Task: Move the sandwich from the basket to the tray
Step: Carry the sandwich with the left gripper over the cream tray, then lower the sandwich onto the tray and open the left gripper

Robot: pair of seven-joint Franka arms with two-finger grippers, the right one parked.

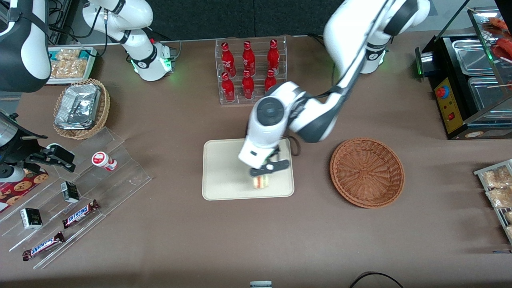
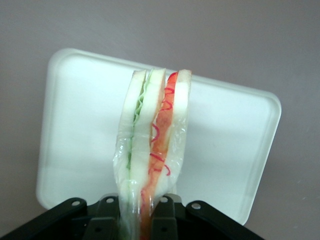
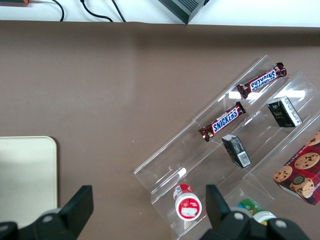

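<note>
The sandwich [image 2: 152, 145], a clear-wrapped wedge of white bread with green and red filling, is held in my left gripper [image 2: 137, 220], whose fingers are shut on its wrapped end. In the front view the gripper [image 1: 267, 170] hangs over the cream tray [image 1: 224, 176], near its edge closest to the camera, with the sandwich [image 1: 260, 182] just below it. The sandwich does not touch the tray [image 2: 80, 130]. The reddish-brown wicker basket [image 1: 367, 172] lies beside the tray toward the working arm's end and is empty.
A clear rack of red bottles [image 1: 250, 68] stands farther from the camera than the tray. Stepped acrylic racks [image 1: 76, 200] with Snickers bars and a tan basket of foil containers [image 1: 81, 108] lie toward the parked arm's end. Bagged snacks [image 1: 498, 186] and a black warmer [image 1: 468, 80] lie toward the working arm's end.
</note>
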